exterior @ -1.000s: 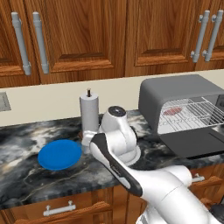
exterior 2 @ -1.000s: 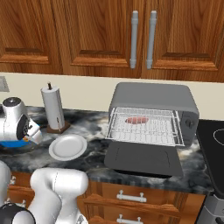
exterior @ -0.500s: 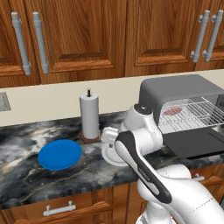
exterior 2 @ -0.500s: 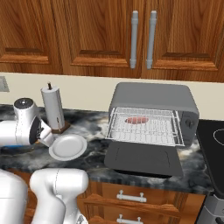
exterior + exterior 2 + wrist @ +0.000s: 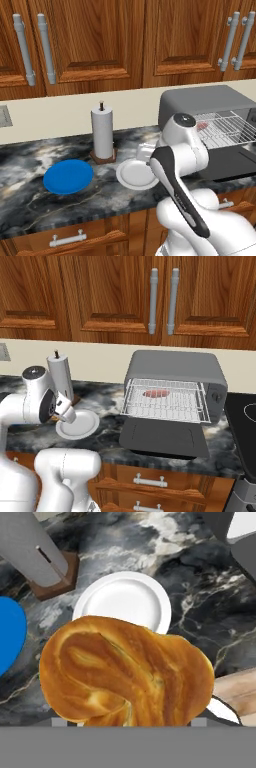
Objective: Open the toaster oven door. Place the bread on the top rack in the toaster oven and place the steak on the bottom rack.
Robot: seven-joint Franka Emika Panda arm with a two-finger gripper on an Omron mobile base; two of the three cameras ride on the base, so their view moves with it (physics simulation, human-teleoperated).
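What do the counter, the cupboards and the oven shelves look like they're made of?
The counter looks like polished dark marble or granite, with pale veins. The cupboards seem to be varnished reddish wood with visible grain and metal-looking bar handles. The top rack of the toaster oven appears to be thin silvery wire grid, probably steel.

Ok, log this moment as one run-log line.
door: toaster oven door open | steak on a rack inside | bread held in gripper over white plate | next: bread to top rack
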